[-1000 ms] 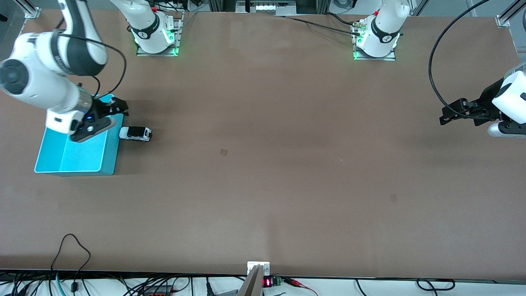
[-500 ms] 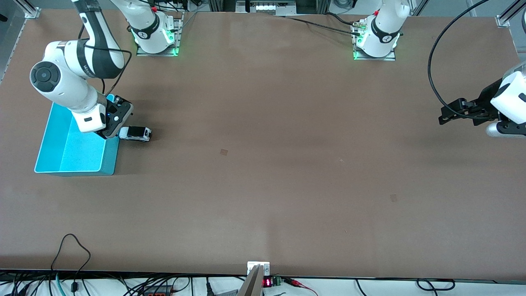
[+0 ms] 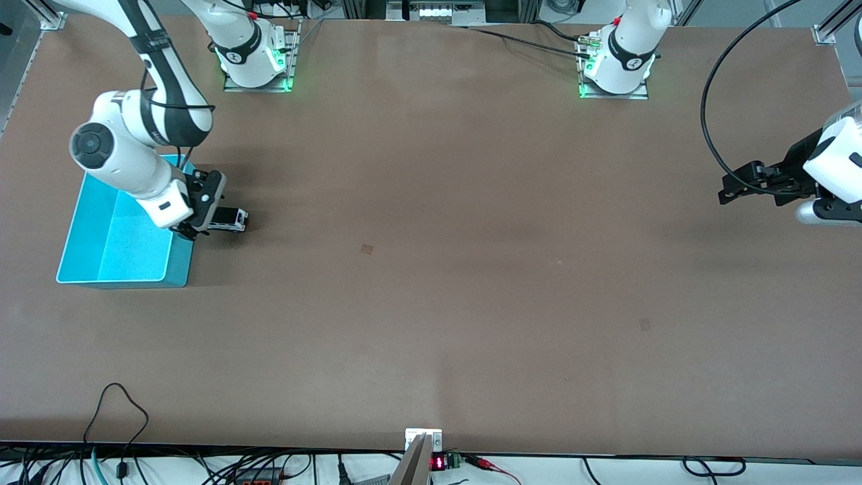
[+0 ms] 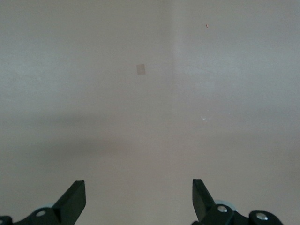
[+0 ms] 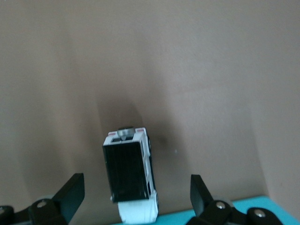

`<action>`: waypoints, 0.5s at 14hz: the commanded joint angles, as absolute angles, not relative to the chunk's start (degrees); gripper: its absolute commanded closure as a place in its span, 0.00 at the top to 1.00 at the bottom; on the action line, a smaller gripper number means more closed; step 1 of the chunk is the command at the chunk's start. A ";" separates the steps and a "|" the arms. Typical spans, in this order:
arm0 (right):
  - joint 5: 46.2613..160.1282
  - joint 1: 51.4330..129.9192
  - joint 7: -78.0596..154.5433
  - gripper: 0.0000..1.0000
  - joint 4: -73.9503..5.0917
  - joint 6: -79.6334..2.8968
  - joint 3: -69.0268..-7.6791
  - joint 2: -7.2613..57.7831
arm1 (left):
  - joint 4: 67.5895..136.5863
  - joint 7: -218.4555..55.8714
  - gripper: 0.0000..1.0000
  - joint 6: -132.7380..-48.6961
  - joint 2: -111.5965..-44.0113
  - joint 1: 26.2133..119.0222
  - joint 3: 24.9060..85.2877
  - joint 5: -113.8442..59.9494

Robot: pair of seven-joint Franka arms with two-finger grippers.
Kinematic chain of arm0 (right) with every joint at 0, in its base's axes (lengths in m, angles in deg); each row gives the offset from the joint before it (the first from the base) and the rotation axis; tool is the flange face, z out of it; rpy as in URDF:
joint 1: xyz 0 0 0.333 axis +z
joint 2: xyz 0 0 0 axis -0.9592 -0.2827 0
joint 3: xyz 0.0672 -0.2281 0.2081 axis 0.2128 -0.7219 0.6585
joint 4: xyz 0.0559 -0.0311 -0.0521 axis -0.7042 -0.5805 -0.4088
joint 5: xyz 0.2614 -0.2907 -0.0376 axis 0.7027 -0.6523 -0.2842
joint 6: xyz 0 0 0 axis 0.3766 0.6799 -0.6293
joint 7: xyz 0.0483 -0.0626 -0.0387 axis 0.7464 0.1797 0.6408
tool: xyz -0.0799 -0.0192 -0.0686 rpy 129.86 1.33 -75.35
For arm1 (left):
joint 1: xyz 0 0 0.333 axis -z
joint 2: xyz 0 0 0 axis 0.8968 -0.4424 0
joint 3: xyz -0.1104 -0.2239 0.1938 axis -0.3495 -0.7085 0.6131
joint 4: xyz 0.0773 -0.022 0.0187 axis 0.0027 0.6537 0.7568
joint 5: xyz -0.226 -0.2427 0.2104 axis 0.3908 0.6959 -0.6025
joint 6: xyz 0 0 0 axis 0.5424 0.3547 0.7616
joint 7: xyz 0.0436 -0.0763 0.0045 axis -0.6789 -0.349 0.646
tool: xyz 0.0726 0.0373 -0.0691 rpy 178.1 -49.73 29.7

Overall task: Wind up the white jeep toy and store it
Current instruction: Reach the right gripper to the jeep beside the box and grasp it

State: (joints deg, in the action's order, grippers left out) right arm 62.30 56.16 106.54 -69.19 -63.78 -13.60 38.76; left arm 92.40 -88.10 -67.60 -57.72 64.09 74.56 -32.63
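Observation:
The white jeep toy (image 3: pixel 231 219) with its black roof stands on the table right beside the teal bin (image 3: pixel 180 259), toward the right arm's end. My right gripper (image 3: pixel 204 223) hangs low over the jeep's bin-side end and hides that end in the front view. In the right wrist view the jeep (image 5: pixel 129 171) lies lengthwise between the fingers of the open right gripper (image 5: pixel 137 192), with a gap on each side. My left gripper (image 3: pixel 726 189) waits open over bare table at the left arm's end; the left wrist view shows nothing inside the left gripper (image 4: pixel 138 194).
The teal bin's rim (image 5: pixel 267 206) shows just past the jeep's white hood in the right wrist view. A small tape patch (image 3: pixel 366 248) lies mid-table. Cables and a small display (image 3: pixel 438 462) run along the edge nearest the front camera.
My right arm has turned and come down over the jeep, so the open fingers now hang above it. The jeep and the left arm have not moved.

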 commanded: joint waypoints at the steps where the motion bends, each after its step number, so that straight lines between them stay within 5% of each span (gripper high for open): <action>1: 60.12 54.86 108.53 1.00 -70.75 -65.74 -12.07 38.79 | 92.81 -88.01 1.00 -66.89 -56.93 60.67 72.55 -32.34; 7: 55.45 53.54 108.53 1.00 -72.43 -71.63 -12.07 34.67 | 93.08 -84.51 1.00 -66.55 -56.66 58.65 70.43 -32.25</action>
